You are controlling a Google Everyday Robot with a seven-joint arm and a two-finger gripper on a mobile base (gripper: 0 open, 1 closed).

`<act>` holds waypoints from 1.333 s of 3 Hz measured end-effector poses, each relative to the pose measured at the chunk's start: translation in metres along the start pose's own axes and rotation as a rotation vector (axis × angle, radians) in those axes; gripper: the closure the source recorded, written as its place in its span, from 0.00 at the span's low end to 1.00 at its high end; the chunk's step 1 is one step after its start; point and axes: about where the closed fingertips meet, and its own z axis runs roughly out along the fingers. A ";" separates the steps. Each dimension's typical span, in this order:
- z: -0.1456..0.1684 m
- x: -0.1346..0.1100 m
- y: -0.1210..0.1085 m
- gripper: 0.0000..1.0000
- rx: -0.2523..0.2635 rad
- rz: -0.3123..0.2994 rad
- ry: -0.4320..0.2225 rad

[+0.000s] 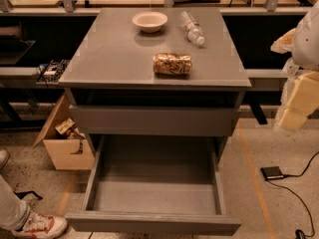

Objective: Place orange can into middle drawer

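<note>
The orange can (172,63) lies on its side near the front of the grey cabinet top (109,59), right of centre. The middle drawer (154,222) is pulled wide open below it, and its grey tray holds nothing. The drawer above it (152,119) is closed. My gripper (294,106), with cream-coloured parts, hangs at the far right of the view. It is beside the cabinet, well to the right of the can and higher than the cabinet top, and it holds nothing that I can see.
A cream bowl (149,20) and a clear plastic bottle (193,28) sit at the back of the cabinet top. An open cardboard box (62,143) stands on the floor to the left. A person's shoe (37,225) is at bottom left. A small black device (272,173) with a cable lies on the floor to the right.
</note>
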 end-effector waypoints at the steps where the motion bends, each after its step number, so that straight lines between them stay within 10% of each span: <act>1: 0.000 0.000 0.000 0.00 0.000 0.000 0.000; 4: 0.071 -0.114 -0.124 0.00 0.030 -0.063 -0.177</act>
